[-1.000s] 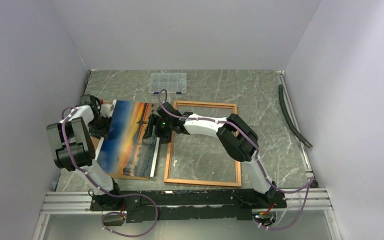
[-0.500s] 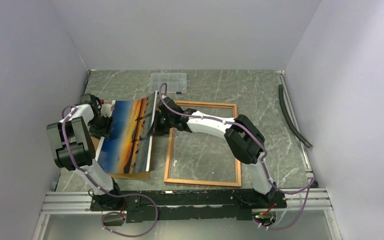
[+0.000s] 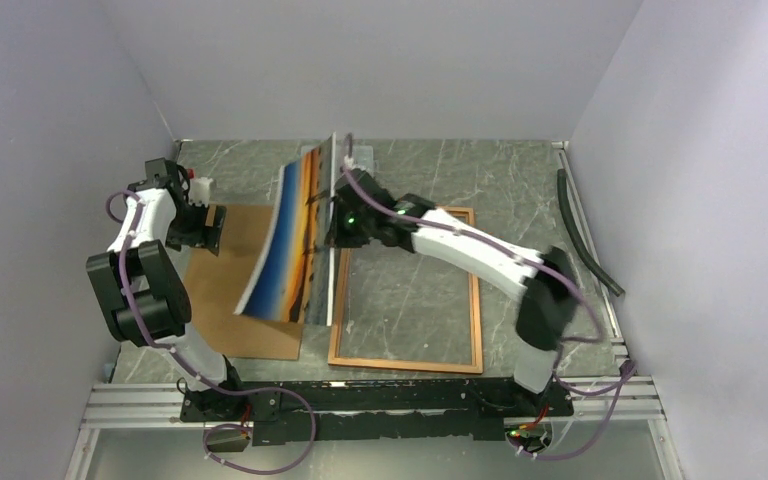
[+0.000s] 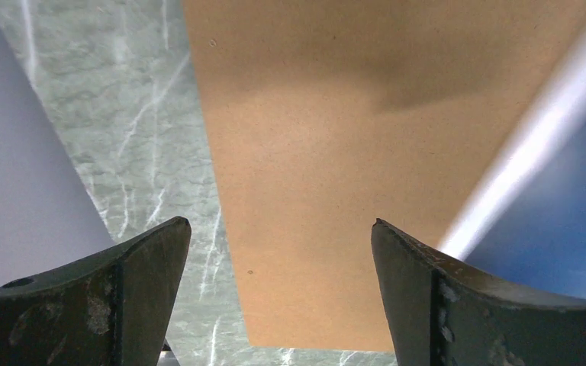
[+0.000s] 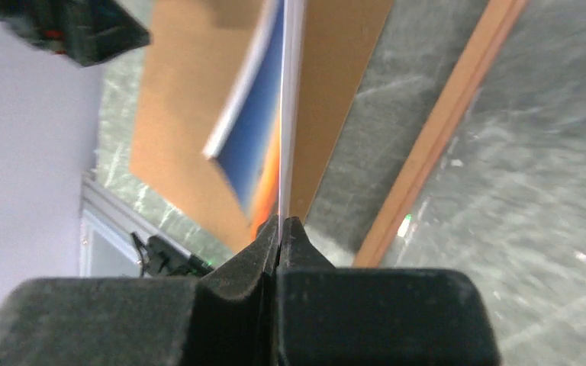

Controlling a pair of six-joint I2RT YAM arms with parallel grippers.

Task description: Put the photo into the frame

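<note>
Right tool (image 5: 281,226) clenched on photo (image 3: 285,240) edge; glossy sunset print bowed, near upright; left tool (image 4: 278,238) released.

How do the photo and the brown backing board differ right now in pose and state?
The photo is raised on edge, nearly upright; the backing board lies flat on the table. The right hand pinches the photo; nothing holds the board. The photo is glossy orange and blue, slightly bowed; the board is plain brown. Both are thin rectangular sheets.
</note>
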